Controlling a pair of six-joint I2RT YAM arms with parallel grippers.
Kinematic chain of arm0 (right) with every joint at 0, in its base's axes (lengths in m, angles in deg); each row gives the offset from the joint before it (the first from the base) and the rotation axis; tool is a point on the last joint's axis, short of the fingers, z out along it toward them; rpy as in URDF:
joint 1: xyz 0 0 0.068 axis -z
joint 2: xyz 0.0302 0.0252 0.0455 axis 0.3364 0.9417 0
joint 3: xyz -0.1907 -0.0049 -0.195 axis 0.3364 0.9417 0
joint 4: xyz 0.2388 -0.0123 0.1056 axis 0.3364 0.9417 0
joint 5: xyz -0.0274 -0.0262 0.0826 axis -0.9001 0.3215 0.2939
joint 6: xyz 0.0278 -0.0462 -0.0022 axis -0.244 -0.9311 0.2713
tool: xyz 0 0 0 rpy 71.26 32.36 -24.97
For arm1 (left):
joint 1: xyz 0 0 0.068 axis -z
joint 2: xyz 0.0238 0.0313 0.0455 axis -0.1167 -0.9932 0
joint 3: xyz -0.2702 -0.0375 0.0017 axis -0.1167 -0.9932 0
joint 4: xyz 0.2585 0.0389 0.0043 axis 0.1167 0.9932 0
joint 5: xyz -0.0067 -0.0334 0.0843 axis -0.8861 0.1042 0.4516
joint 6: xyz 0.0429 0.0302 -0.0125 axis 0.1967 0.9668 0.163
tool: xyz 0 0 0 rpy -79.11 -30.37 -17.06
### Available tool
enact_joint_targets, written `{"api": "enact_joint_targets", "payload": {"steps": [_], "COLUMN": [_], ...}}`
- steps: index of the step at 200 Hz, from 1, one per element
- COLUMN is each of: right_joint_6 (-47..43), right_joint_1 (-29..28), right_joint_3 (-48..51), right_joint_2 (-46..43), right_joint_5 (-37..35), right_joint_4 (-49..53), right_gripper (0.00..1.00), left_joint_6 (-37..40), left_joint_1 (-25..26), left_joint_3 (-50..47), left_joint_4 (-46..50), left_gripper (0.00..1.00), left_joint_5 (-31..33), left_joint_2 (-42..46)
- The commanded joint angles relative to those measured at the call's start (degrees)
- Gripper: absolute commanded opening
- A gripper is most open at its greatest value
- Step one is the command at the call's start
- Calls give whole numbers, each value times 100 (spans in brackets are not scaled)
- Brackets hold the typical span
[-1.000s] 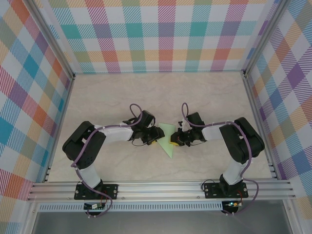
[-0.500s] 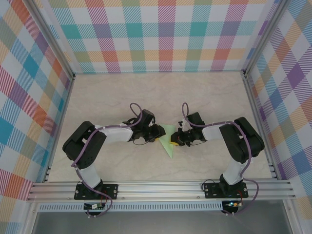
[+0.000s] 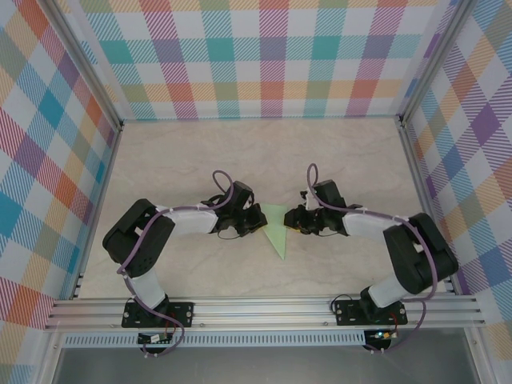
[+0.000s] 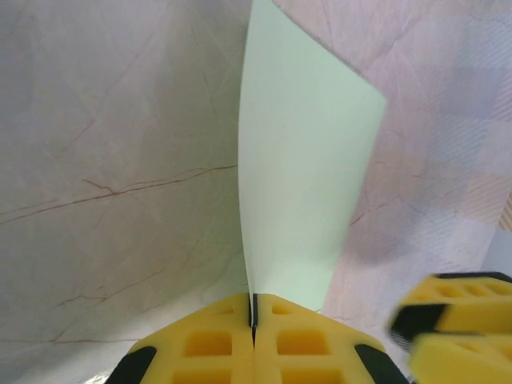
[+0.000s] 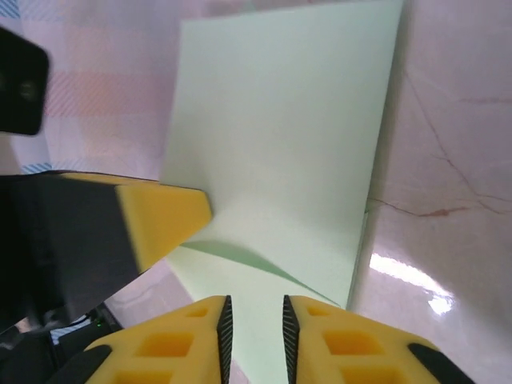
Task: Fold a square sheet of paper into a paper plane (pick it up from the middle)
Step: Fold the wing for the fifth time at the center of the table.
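The pale mint-green sheet of paper [image 3: 278, 229] is folded to a pointed shape whose tip faces the near edge. My left gripper [image 3: 258, 220] is at its left edge, shut on that edge; in the left wrist view the yellow fingers [image 4: 208, 344] pinch the paper [image 4: 304, 176], which rises up from the left gripper [image 4: 254, 301]. My right gripper [image 3: 298, 222] stands at the paper's right side. In the right wrist view the right gripper [image 5: 254, 310] is open with a narrow gap, over the paper [image 5: 288, 136], gripping nothing.
The table [image 3: 200, 160] is pale marble with checked walls on three sides. An aluminium rail [image 3: 264, 308] runs along the near edge. The left gripper's finger [image 5: 156, 220] is close to the right gripper's fingers, and the right gripper's fingers [image 4: 460, 320] show at the lower right of the left wrist view.
My right gripper has risen a little over the paper and its arm has swung outward. The left gripper has closed on the paper's edge.
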Motion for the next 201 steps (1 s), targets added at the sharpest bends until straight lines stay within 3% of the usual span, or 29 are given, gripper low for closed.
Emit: {"api": "enact_joint_targets", "payload": {"steps": [1, 22, 47, 77, 121, 172, 201], "right_joint_6": [-485, -796, -1098, -1548, -1799, -1860, -1745], "right_joint_1": [-314, -1044, -1948, -2643, -3528, -3913, -3972], "right_joint_3": [89, 96, 166, 328, 35, -407, -676], "right_joint_2": [-554, -934, -995, -964, -731, -142, 199], "right_joint_5": [-1023, -2155, -3197, -3869, -4935, -5554, -6008], "right_joint_4": [729, 1104, 978, 621, 1134, 1435, 1722], "right_gripper": [30, 36, 34, 41, 43, 45, 39], "left_joint_6": [-98, -133, -177, -187, -186, -152, -160], "left_joint_1": [85, 119, 142, 151, 152, 149, 150], "left_joint_3": [-63, -43, -32, -32, 39, 120, 131], "left_joint_4": [-112, -88, -94, -77, -8, 105, 152], "left_gripper": [1, 1, 0, 0, 0, 0, 0], "left_joint_5": [101, 125, 145, 156, 139, 123, 126], "left_joint_2": [179, 188, 171, 171, 155, 128, 139]}}
